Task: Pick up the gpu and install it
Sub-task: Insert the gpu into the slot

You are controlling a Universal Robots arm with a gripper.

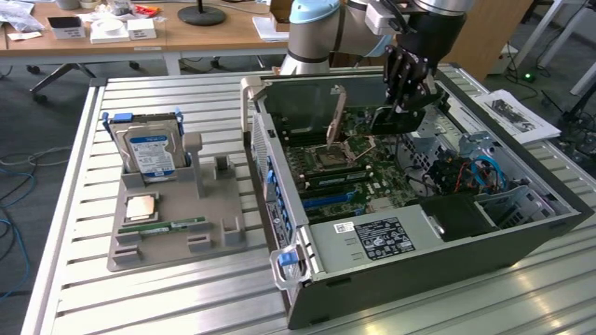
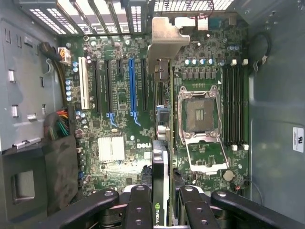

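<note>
In the upper right of the exterior view, the gripper (image 1: 408, 105) was seen hanging down from the arm into the open computer case (image 1: 419, 279). Its black fingers (image 2: 138, 210) were pressed against the two flat sides of the gpu (image 1: 386, 120), so the card was pinched between them. The gpu was held up inside the case, over the green board (image 1: 373, 174), and it was not yet set in a slot. The card was held on its thin edge. Its tan metal end plate (image 1: 337, 115) was seen standing upright near the top middle of the frame, on the exterior view's left of the gripper.

In the wrist view, the gripper (image 2: 164, 202) was seen closed on one end of the gpu (image 2: 161, 162). A green and white label (image 2: 157, 213) was seen on the card edge between the fingers. The end plate (image 2: 166, 38) was at the far end of the card, close to the slotted back wall of the case. The card was lined up between the blue slot (image 2: 132, 86) and the square chip socket (image 2: 201, 114).

At the exterior view's left, a grey holder (image 1: 200, 202) was laid on the slatted table (image 1: 139, 300). A blue-labelled hard drive (image 1: 149, 153) was stood up in it, and a small green memory stick (image 1: 166, 227) was laid flat near its front.
</note>
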